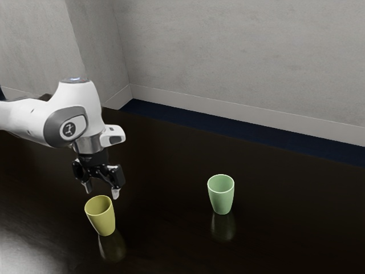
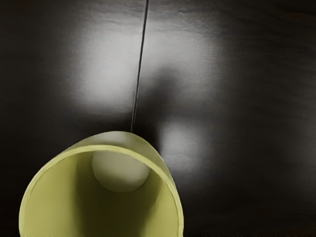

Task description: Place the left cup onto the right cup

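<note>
Olive-yellow plastic cup stands upright on the dark glossy surface, toward the exterior view's left. The black jaws hang spread and empty just above its rim. The pale green plastic cup stands well apart, toward the exterior view's right. A finger landing on the rim instead of straddling the wall would likely tip the near cup. The wrist view looks down into its hollow, showing how the hand is centred; the exterior view shows the jaws' gap.

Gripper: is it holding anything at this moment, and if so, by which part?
Nothing is held. The gripper is open just above the rim of the yellow cup, which stands on the table.
</note>
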Robot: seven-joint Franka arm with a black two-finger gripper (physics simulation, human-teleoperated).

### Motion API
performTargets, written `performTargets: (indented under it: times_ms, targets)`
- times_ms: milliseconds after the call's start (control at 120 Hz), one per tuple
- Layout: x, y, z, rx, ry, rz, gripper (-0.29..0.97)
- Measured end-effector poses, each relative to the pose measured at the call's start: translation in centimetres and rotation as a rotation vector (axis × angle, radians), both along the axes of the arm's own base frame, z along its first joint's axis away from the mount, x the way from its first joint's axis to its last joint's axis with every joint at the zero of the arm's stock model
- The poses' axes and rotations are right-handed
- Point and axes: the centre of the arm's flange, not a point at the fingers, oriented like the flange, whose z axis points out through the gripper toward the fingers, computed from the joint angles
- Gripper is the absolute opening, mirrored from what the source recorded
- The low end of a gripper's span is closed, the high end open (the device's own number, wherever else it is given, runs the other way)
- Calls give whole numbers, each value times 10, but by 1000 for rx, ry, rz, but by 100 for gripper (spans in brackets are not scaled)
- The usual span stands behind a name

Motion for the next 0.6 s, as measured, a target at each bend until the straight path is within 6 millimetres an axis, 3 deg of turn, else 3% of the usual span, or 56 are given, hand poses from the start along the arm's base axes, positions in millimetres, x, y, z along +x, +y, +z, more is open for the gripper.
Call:
performTargets:
  times_ms: [358,600]
  targets:
    - [-11,-3,-20,0,-13,22,64]
    - [-7,-12,-24,3,-51,19,64]
